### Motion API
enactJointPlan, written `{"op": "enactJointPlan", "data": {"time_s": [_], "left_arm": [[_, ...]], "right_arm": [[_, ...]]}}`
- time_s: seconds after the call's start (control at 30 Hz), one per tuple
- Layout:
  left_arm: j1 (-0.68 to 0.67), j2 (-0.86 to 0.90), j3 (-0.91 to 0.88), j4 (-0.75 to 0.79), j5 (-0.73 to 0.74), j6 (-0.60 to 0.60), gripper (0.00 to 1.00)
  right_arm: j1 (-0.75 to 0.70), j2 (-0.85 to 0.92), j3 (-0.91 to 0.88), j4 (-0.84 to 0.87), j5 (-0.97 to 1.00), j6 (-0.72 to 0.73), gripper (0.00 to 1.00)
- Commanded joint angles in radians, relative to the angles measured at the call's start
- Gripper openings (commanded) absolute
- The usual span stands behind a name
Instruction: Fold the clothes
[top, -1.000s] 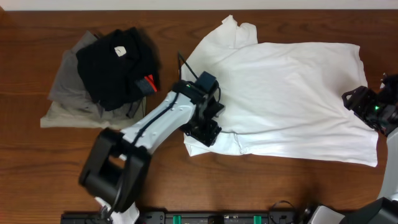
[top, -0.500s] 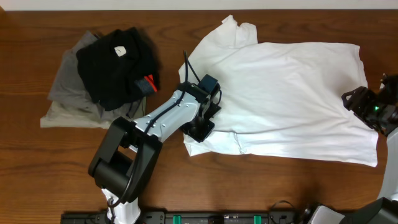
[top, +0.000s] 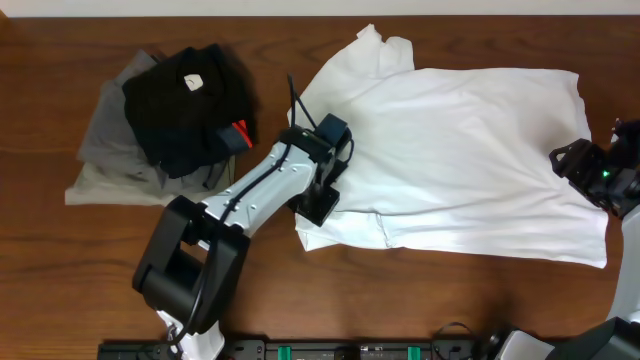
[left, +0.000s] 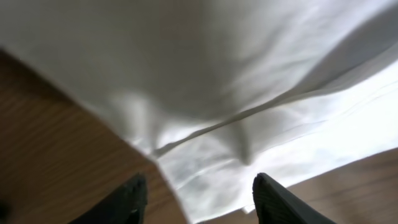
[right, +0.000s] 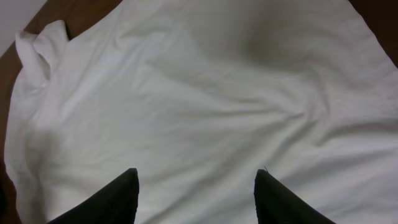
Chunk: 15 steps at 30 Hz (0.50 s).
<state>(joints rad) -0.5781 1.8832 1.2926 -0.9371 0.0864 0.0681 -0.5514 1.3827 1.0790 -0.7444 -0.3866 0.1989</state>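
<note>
Your left claw (left: 202, 196) hangs part-open over the near corner of the white T-shirt (top: 470, 150). There's cloth under the gap but nothing pinched, so I'd guess it's lining up a grab for the fold. The shirt's spread flat on the table (top: 60, 280), beside the dark pile (top: 185, 110). The right claw (right: 196, 196) is open and empty over the hem end.

A dark brown wooden table (top: 420, 300) fills the overhead view, its grain running lengthwise, its varnished top under soft, even light. A pale strip (top: 200, 5) shows beyond the far edge; whether it is wall or floor cannot be told. A black rail (top: 330, 351) with green fittings lines the near edge.
</note>
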Motion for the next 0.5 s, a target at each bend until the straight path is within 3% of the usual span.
{"op": "enactJointPlan", "data": {"time_s": [0.0, 0.2, 0.47], "left_arm": [[0.04, -0.014, 0.016, -0.008, -0.039, -0.073, 0.58], [0.103, -0.013, -0.023, 0.015, 0.151, -0.07, 0.58], [0.145, -0.007, -0.047, 0.022, 0.274, -0.061, 0.57]], "right_arm": [[-0.004, -0.01, 0.005, -0.004, -0.011, 0.01, 0.58], [-0.003, -0.01, 0.005, -0.005, -0.014, 0.01, 0.58], [-0.004, -0.01, 0.005, -0.006, -0.015, 0.011, 0.57]]}}
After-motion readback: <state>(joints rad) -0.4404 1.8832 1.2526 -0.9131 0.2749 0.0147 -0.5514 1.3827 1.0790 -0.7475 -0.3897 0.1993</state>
